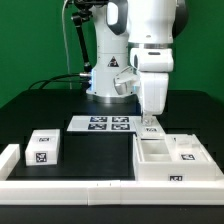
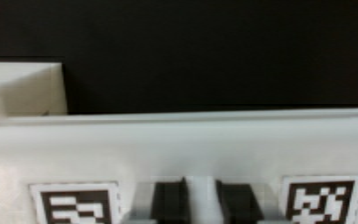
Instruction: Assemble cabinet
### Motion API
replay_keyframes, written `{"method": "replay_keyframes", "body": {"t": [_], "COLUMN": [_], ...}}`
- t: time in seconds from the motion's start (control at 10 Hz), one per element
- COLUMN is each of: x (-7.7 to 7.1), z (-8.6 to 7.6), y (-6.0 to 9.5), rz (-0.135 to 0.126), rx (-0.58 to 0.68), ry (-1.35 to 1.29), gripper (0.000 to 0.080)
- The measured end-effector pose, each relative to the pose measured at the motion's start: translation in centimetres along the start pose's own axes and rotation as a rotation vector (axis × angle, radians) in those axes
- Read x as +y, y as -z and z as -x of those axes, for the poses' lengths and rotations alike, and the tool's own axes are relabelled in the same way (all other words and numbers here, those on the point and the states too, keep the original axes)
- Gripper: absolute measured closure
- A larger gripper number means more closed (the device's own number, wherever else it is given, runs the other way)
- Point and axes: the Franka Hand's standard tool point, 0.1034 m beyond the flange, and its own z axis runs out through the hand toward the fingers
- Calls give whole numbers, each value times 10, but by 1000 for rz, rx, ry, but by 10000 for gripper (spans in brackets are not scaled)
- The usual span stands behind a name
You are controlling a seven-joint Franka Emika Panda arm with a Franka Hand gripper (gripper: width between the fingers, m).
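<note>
The cabinet [image 1: 176, 160] is a low white box body with tags, lying on the black table at the exterior view's right. My gripper [image 1: 150, 124] reaches straight down onto a separate door panel at its back corner nearest the middle. In the wrist view the two dark fingers [image 2: 163, 202] stand close together with the door panel's thin white handle between them, so the gripper [image 2: 197, 205] is shut on that handle. Two tags flank the fingers. A separate small white block with a tag [image 1: 43, 147] lies at the exterior view's left.
The marker board [image 1: 104, 123] lies flat behind the parts, in front of the robot base. A low white border rail [image 1: 70, 187] runs along the front and left edges. Part of the white cabinet body shows beyond the door panel in the wrist view.
</note>
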Motion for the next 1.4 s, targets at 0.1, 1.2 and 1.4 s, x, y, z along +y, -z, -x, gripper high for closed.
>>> {"method": "replay_keyframes", "body": {"t": [0.1, 1.2, 1.4], "x": [0, -2, -1], "z": [-1, 6, 7], "y": [0, -3, -2], "rz": [-1, 15, 16], "rx": [0, 8, 8], "ry": [4, -22, -26], "gripper": [729, 729, 729]}}
